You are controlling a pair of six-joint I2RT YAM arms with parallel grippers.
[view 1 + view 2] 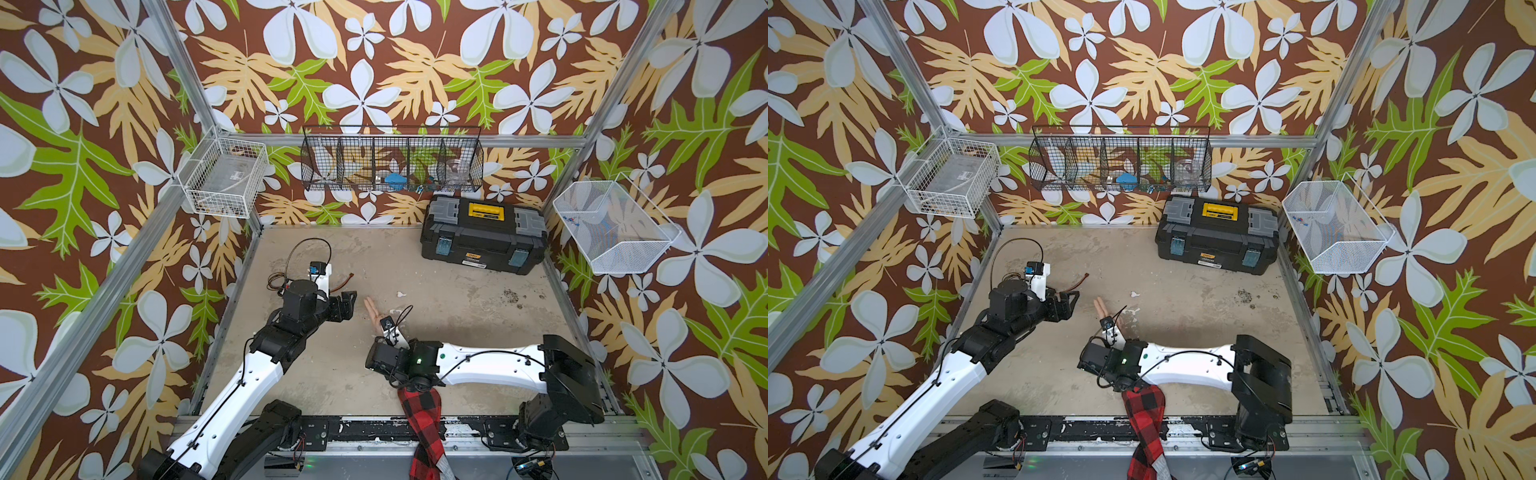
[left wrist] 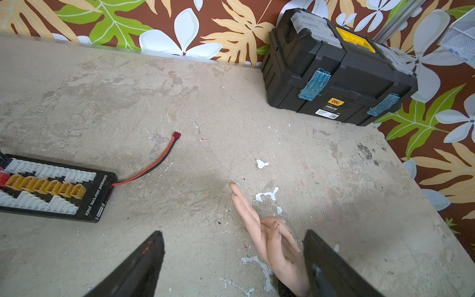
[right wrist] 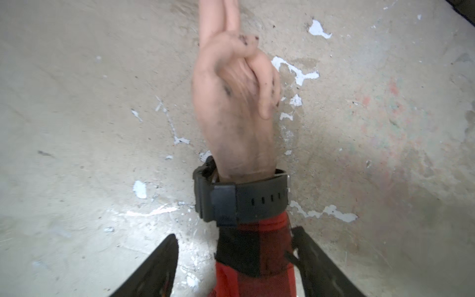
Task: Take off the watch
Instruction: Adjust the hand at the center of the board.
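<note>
The black watch [image 3: 241,198] is strapped round the wrist of a mannequin hand [image 3: 231,102] that lies on the table, with a red-and-black plaid sleeve [image 3: 252,257] just behind the strap. My right gripper [image 3: 235,235] is open and straddles the sleeve right behind the watch. One finger stands clear of the cloth and the other is close against it. In both top views the right arm's wrist [image 1: 399,359] hides the watch. My left gripper [image 2: 232,232] is open above the table, and the mannequin hand [image 2: 272,244] lies beside one of its fingers.
A black toolbox [image 1: 484,237] stands at the back right. A black-and-white charging board [image 2: 51,190] with yellow connectors and a red-black wire [image 2: 159,159] lies under the left arm. Wire baskets [image 1: 226,176] hang on the walls. The plaid sleeve [image 1: 422,415] runs over the table's front edge.
</note>
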